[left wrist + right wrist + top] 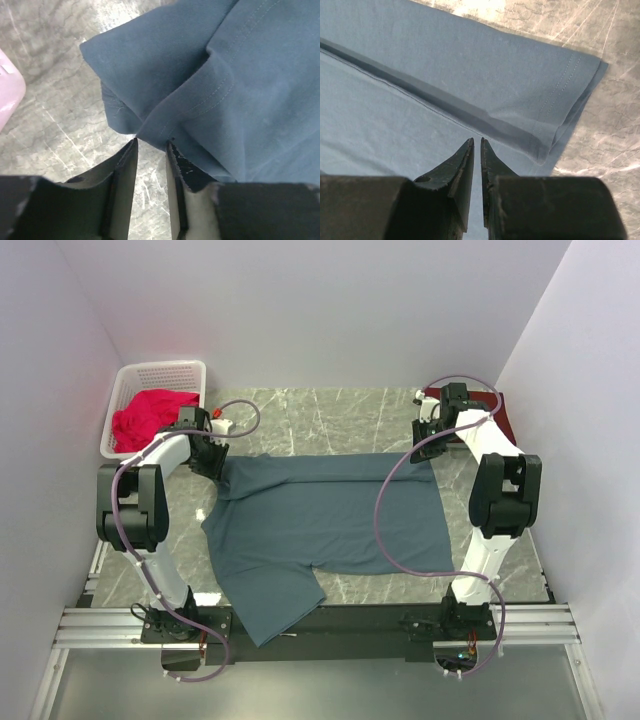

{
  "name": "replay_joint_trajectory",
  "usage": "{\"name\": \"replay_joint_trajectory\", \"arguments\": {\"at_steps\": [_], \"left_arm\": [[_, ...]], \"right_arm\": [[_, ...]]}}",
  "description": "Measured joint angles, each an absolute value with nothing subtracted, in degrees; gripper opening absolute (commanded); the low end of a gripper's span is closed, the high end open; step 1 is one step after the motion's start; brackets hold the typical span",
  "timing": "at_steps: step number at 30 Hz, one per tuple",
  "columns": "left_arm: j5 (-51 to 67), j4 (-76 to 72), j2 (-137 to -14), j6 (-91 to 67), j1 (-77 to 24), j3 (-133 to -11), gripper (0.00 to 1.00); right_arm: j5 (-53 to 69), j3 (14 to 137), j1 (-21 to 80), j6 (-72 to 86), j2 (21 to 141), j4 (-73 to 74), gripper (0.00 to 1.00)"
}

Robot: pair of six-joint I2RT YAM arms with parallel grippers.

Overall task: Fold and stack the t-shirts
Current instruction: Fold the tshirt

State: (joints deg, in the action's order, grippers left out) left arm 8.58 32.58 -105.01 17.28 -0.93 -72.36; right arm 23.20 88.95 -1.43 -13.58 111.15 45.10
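The slate blue-grey t-shirt [330,515] lies spread on the marble table, with one sleeve hanging toward the near edge. My left gripper [207,452] is at its far left corner. In the left wrist view the left gripper [151,142] stands narrowly open, bare marble showing between the fingers and the shirt's stitched hem [200,105] touching the tips. My right gripper [428,447] is at the far right corner. In the right wrist view the right gripper [476,140] is closed to a thin slit, tips hovering above the cloth [395,125] just short of a fold ridge. The dark maroon t-shirt [503,412] lies behind the right arm.
A white basket [160,368] holding a red cloth [150,412] stands at the back left, close to the left arm; its rim [10,95] shows at the edge of the left wrist view. White walls enclose three sides. Bare marble [340,410] lies beyond the shirt.
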Motion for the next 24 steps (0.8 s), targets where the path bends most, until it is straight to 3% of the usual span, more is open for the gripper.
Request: {"name": "replay_joint_trajectory", "arguments": {"at_steps": [5, 10, 19, 24], "left_arm": [[9.6, 32.9, -105.0, 17.0, -0.9, -72.4, 0.34], [10.0, 32.9, -106.6, 16.6, -0.9, -72.4, 0.44], [10.2, 33.5, -108.5, 16.6, -0.8, -73.0, 0.32], [10.2, 33.6, -108.5, 16.7, -0.8, -73.0, 0.32]], "right_arm": [[23.2, 89.7, -1.4, -13.5, 112.0, 45.3, 0.17], [23.2, 90.0, -1.4, -13.4, 112.4, 45.4, 0.17], [23.2, 90.0, -1.4, -13.4, 112.4, 45.5, 0.17], [23.2, 90.1, -1.4, -13.3, 112.9, 45.6, 0.17]]}}
